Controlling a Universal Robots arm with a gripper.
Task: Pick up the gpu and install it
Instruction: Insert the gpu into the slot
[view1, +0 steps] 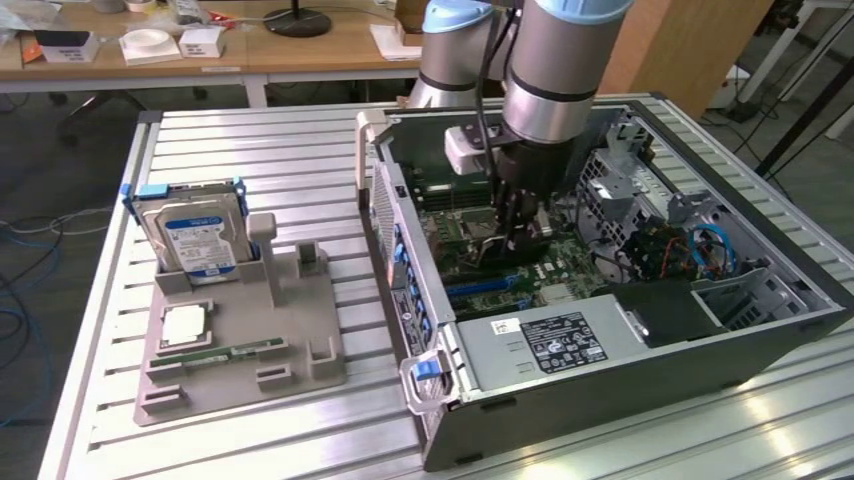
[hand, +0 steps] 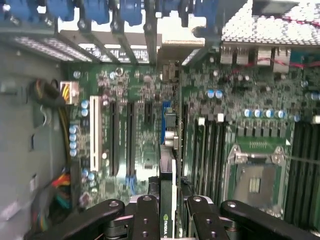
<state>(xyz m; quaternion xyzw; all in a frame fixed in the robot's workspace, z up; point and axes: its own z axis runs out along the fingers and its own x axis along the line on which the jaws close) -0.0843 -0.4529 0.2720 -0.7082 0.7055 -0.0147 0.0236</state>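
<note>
**One card, many slots: the risk is a wrong or skewed seating**

One thin dark card, the gpu (hand: 167, 200), stands edge-on between the gripper (hand: 167, 220) fingers, which are partly closed and clamped on its two faces. The exterior view places the gripper (view1: 518, 235) low inside the open computer case (view1: 747, 345), just above the motherboard (hand: 135, 125).

Several parallel expansion slots (hand: 114, 137) lie close together beside the card, with the blue slot (hand: 166, 122) seemingly in line with it (the card's lower edge is hidden by its own body, so whether it touches the slot I cannot tell). A small sideways offset could put the edge connector onto the slot wall or the bare board, and pressing down then might chip it or bend nearby capacitors.

The card's metal bracket has to meet the rear panel openings (hand: 150, 45); if it catches there, the card would tilt and seat at one end alone. A grip this narrow on a tall card could also let it pivot under load.
</note>
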